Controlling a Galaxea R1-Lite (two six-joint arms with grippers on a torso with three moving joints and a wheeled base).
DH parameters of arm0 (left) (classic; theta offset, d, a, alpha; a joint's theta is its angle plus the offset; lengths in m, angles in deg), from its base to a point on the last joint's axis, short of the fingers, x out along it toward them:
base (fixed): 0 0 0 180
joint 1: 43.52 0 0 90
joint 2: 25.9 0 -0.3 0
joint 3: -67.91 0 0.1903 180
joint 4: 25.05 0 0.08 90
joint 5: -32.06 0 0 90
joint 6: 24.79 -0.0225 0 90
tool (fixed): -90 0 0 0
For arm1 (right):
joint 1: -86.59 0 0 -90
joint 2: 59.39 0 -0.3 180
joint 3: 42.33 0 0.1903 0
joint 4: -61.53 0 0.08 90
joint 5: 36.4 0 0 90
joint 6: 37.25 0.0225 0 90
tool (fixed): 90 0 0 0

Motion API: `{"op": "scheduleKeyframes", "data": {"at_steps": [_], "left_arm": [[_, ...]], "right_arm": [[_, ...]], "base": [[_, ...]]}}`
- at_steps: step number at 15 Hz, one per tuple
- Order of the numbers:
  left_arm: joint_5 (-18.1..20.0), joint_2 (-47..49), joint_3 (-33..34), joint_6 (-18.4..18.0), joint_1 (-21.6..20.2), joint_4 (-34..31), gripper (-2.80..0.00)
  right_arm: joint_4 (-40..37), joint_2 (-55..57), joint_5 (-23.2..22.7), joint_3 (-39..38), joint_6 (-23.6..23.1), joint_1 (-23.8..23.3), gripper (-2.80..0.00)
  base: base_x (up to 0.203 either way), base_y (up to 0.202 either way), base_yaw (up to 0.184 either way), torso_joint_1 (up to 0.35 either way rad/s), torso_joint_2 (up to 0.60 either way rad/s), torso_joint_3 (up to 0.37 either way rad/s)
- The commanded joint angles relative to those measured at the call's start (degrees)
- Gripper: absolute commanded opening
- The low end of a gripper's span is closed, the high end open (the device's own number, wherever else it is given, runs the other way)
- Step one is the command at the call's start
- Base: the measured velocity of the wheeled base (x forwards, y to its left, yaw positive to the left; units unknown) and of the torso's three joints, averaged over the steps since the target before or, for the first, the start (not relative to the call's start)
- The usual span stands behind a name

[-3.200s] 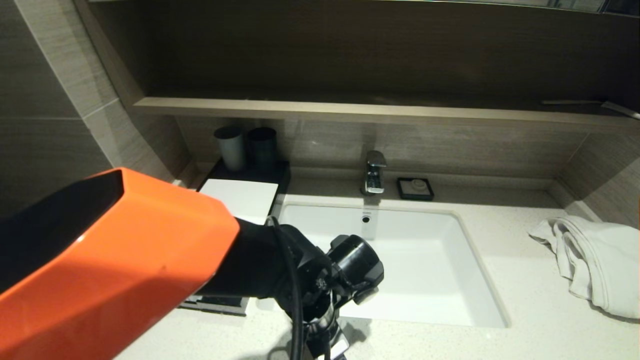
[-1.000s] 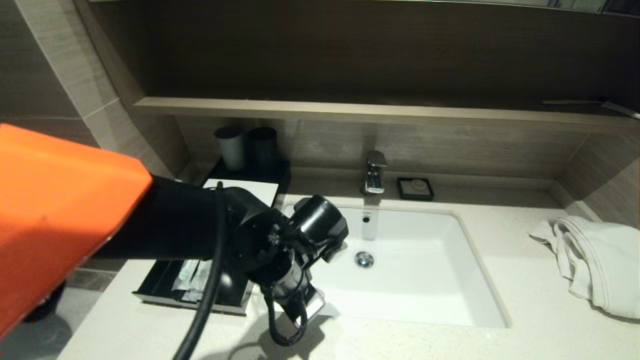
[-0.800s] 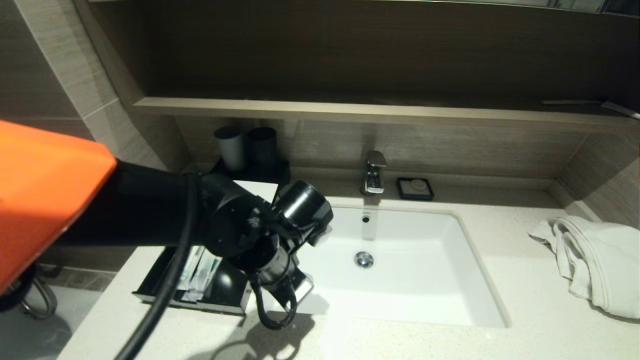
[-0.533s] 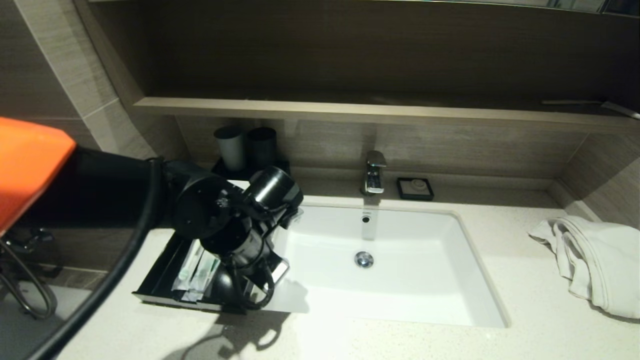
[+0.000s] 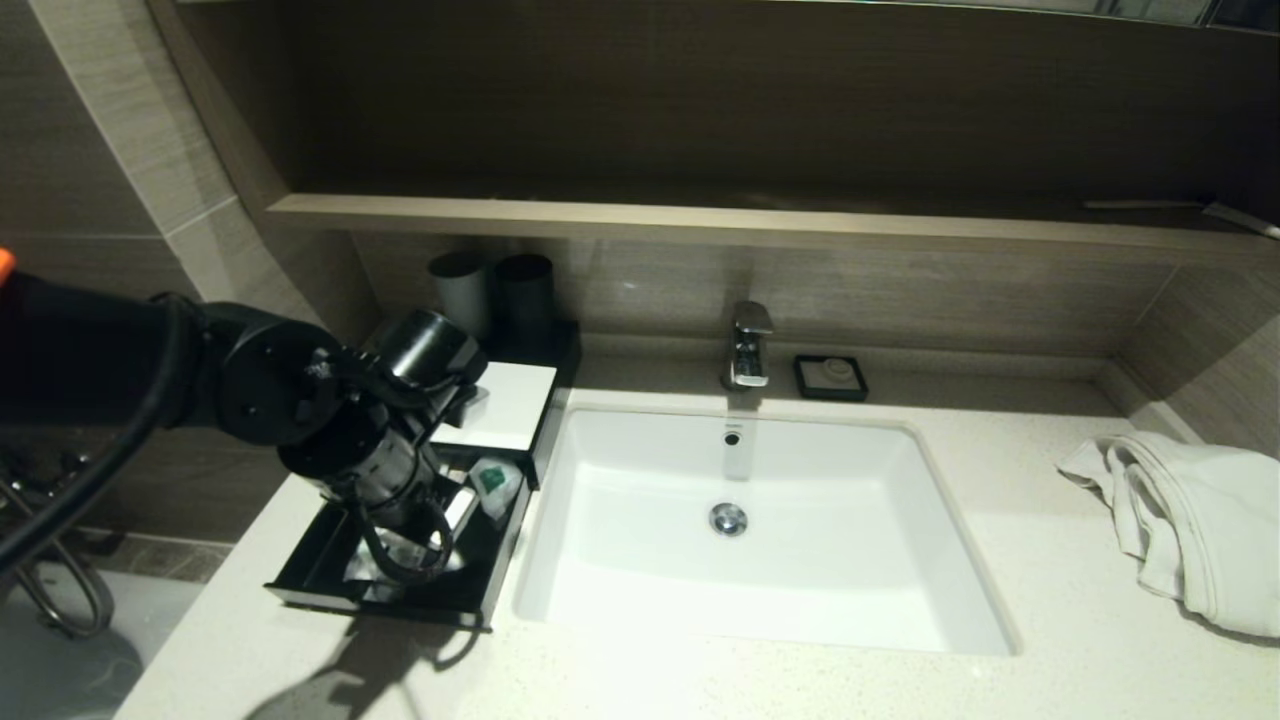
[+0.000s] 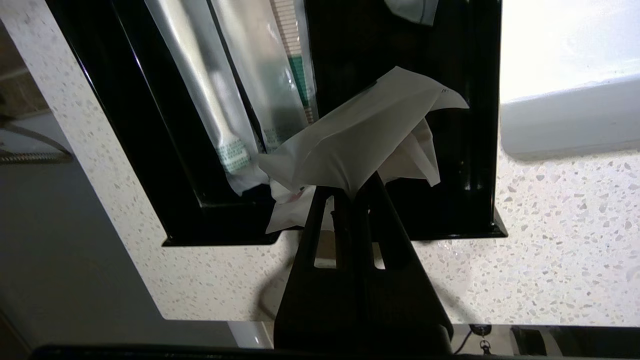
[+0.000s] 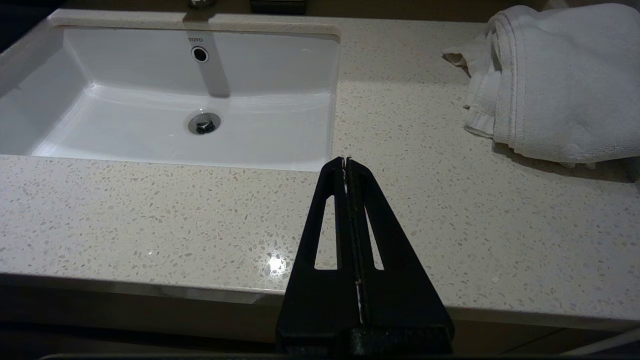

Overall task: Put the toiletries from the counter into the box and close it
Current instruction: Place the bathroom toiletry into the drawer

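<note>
**A limp little pouch, pinched by its edge, over the open drawer**

The left gripper (image 6: pixel 351 192) has its fingers closed on a short white packet (image 6: pixel 360 145), taking it by one crumpled edge so the rest fans out and droops. It looks feather-light, soft and crinkly, with no stiffness of its own; I'd guess the smooth wrapper could slide out of a thin pinch, and that on release it will flutter rather than drop straight. A hold on a flat sealed edge seems the sensible place, since the middle merely folds.

The packet hangs above the pulled-out drawer (image 5: pixel 330 590) of the black box (image 5: pixel 500 405), near the drawer's front edge. Inside, two long thin packets (image 6: pixel 240 90) lie side by side along the drawer's left part, and a small pouch with a green square (image 5: pixel 492 480) sits toward its back right corner, close under the box's white top. The drawer is open, so the closing is not yet done.

The box sits at the left end of the counter (image 5: pixel 1050 600), its right side just beside the sink (image 5: pixel 960 560). The speckled stone looks hard and smooth. Two dark cups (image 5: pixel 495 290) stand behind the box; a tap (image 5: pixel 748 345) and soap dish (image 5: pixel 830 377) line the back edge; a white towel (image 7: pixel 555 85) lies at the right end. A wooden shelf (image 5: pixel 700 220) overhangs the wall.

The right gripper (image 7: pixel 346 165), fingers pressed together, waits over the counter's front edge.
</note>
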Motion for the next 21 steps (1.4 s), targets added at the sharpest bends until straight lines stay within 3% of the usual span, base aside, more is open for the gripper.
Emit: {"op": "scheduleKeyframes", "data": {"at_steps": [1, 7, 16, 19, 21], "left_arm": [[0.36, -0.54, 1.29, 0.87, -0.69, -0.02, -2.80], [0.73, 2.43, 1.96, 4.21, -0.60, 2.13, -2.80], [1.11, 6.56, 1.10, 4.32, -0.69, 2.52, -2.80], [1.28, 7.68, 1.04, 4.24, -0.69, 5.25, -2.80], [1.28, 8.08, 0.81, 4.22, -0.69, 5.75, 0.00]], "right_arm": [[0.01, 0.00, -0.02, 0.00, 0.00, 0.00, -2.80], [0.01, 0.00, -0.02, 0.00, 0.00, 0.00, -2.80], [0.01, 0.00, -0.02, 0.00, 0.00, 0.00, -2.80], [0.01, 0.00, -0.02, 0.00, 0.00, 0.00, -2.80], [0.01, 0.00, -0.02, 0.00, 0.00, 0.00, -2.80]], "base": [[0.000, 0.000, 0.000, 0.000, 0.00, 0.000], [0.000, 0.000, 0.000, 0.000, 0.00, 0.000], [0.000, 0.000, 0.000, 0.000, 0.00, 0.000], [0.000, 0.000, 0.000, 0.000, 0.00, 0.000], [0.000, 0.000, 0.000, 0.000, 0.00, 0.000]]}}
